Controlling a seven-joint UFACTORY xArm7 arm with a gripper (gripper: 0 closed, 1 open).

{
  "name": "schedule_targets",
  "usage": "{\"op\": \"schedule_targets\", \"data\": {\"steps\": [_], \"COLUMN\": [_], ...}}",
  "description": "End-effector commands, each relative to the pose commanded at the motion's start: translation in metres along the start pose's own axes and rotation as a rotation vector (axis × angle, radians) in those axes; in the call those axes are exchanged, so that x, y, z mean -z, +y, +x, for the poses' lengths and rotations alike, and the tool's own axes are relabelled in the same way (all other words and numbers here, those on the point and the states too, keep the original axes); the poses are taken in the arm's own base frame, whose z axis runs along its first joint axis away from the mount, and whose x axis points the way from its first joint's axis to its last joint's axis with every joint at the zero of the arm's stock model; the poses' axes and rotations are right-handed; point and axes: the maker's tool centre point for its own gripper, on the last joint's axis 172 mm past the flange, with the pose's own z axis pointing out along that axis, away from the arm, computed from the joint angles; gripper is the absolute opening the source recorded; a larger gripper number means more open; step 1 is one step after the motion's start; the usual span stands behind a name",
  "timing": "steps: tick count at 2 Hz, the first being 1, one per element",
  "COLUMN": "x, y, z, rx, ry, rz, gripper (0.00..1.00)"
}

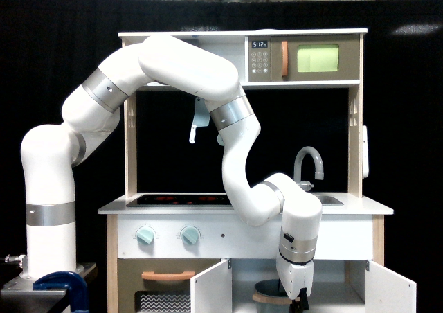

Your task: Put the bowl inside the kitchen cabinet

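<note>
I see my white arm (173, 70) reach over from the exterior view's left, bend down past the table (360, 205) of the toy kitchen, and hang into the kitchen cabinet (332, 285) below. Both white cabinet doors stand open, one door (211, 289) on the exterior view's left and the other door (391, 289) on the exterior view's right.

The bowl (266, 292) sits low inside the cabinet, near the bottom edge of the picture. It is round and dark grey-blue, like a little pot. A tan wooden band goes around its top, and a bit of that band sticks out on the exterior view's left side. I only see part of it, because my arm covers the rest.

My pincer (299, 300) points down right at the bowl, on its side toward the exterior view's right. It is dark and small here and partly cut off by the picture's edge. I cannot tell if it is apart, together, or clamped on the bowl's rim.

Up on the table there is a grey tap (309, 162) by the sink. Left of the cabinet is the oven door with a tan handle (168, 275). Two pale green knobs (167, 235) sit above it. The microwave (315, 58) with a green window is at the top.
</note>
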Motion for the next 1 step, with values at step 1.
{"op": "schedule_targets", "data": {"steps": [1], "x": [0.0104], "y": [0.0047], "z": [-0.0118], "rx": [0.000], "ry": [0.000], "rz": [0.000], "gripper": [1.00]}}
